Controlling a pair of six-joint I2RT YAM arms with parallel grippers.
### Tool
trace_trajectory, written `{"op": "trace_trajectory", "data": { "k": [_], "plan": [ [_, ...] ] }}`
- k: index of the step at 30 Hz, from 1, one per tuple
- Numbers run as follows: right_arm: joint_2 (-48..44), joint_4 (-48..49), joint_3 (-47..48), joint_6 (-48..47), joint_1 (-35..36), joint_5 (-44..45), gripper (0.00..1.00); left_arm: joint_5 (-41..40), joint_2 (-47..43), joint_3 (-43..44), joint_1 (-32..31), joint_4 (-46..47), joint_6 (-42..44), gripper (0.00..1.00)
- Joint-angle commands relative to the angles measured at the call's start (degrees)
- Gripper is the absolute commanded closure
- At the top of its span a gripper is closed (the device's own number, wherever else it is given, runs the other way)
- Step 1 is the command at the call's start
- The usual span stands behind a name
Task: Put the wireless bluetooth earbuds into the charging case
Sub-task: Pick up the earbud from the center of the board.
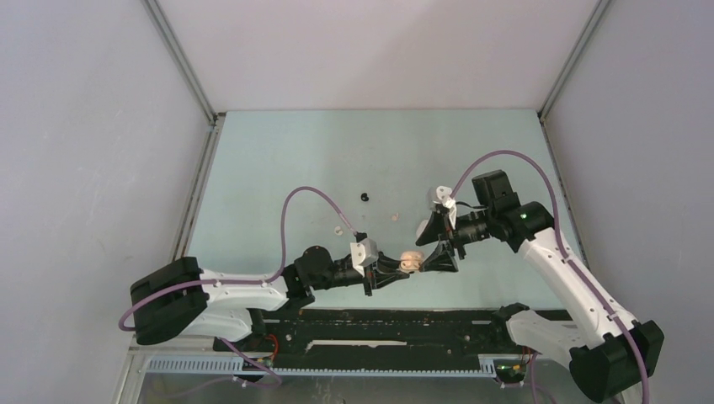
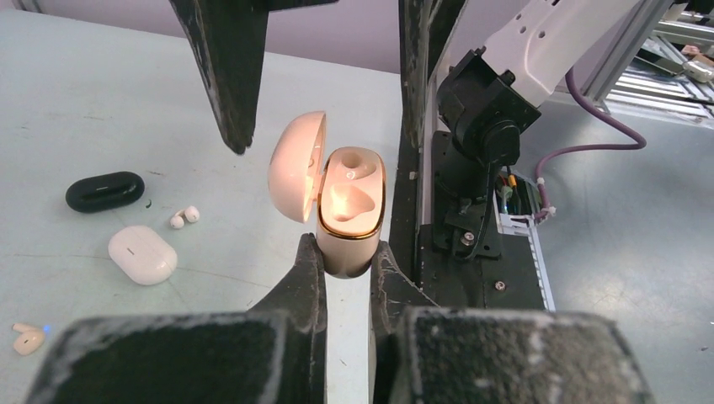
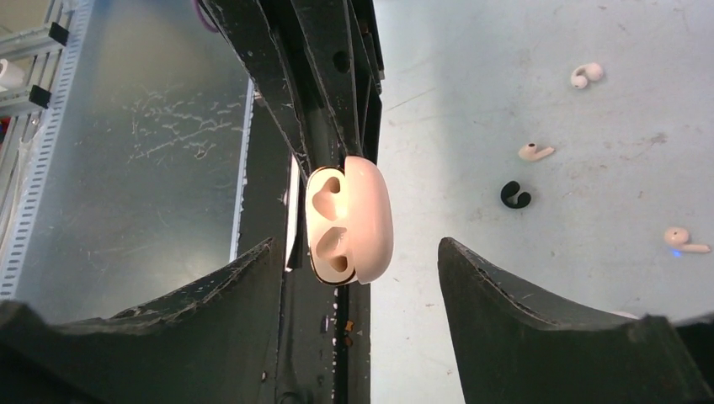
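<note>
Low in the left corner of the left wrist view lies a pink earbud [image 2: 28,338]. Beyond it are a white case [image 2: 142,253], a black case [image 2: 104,190] and a pair of white earbuds [image 2: 183,217]. All are loose on the table [image 2: 101,101], apart from one another, with bare surface around them.

Further right, the left gripper [image 2: 345,248] is clamped on the lower body of the pink case [image 2: 349,210]. It holds the case off the table, by the black rail [image 2: 471,278] at the near edge. The lid [image 2: 296,164] is swung open to the left and two hollow wells show.

The right gripper [image 3: 355,244] stands spread wide with one finger on each side of the case. Neither finger touches it, and the gap looks wider on one side.

To the right in the right wrist view, a cream earbud [image 3: 535,151] and a black earbud [image 3: 514,195] lie on open table, well clear of both arms.

The base of the pink case is in plain view between the left fingers. From above, the case is only a pale spot and its lid cannot be made out. A pale shape behind the right finger is cut off, and I cannot tell what it is.
</note>
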Motion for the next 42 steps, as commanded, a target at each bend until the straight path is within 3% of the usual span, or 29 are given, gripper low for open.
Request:
{"op": "trace_trajectory", "data": {
  "k": [1,12,16,23,27,33,39,40,42],
  "plan": [
    [1.1,2.2,-0.2,0.7,1.4,2.3,0.30,0.7,-0.4,0.4,0.1,3.6,-0.5,1.00],
    [2.9,5.5,-0.2,4.7,1.0,2.1,0.32,1.3,0.2,1.1,0.1,2.3,-0.2,1.00],
    [1.6,-1.6,2.1,-2.8,-0.7,-3.9,0.31,-1.1,-0.1,1.3,0.1,0.5,0.1,1.00],
    [-0.4,-4.5,3.3,-3.7,-4.8,-9.0,0.30,-5.5,-2.7,1.1,0.1,-3.4,-0.2,1.00],
    [0.0,-8.6,4.3,-7.4,-5.0,-9.5,0.30,-7.7,-5.0,1.2,0.1,-6.5,-0.4,1.00],
    [0.0,-21.1,6.6,-21.6,-5.0,-9.8,0.35,-11.9,-10.7,-0.2,0.1,-11.0,0.9,1.00],
    [0.5,-23.2,6.6,-22.0,-2.4,-7.0,0.37,-13.8,-13.0,-2.2,0.1,-11.7,2.2,1.00],
    [0.7,-22.8,6.6,-21.5,-1.7,-6.4,0.45,-13.7,-13.2,-2.5,0.1,-11.3,2.1,1.00],
    [1.4,-21.8,6.6,-19.9,0.0,-5.0,0.80,-13.5,-13.4,-3.2,0.1,-10.5,2.1,1.00]
  ]
}}
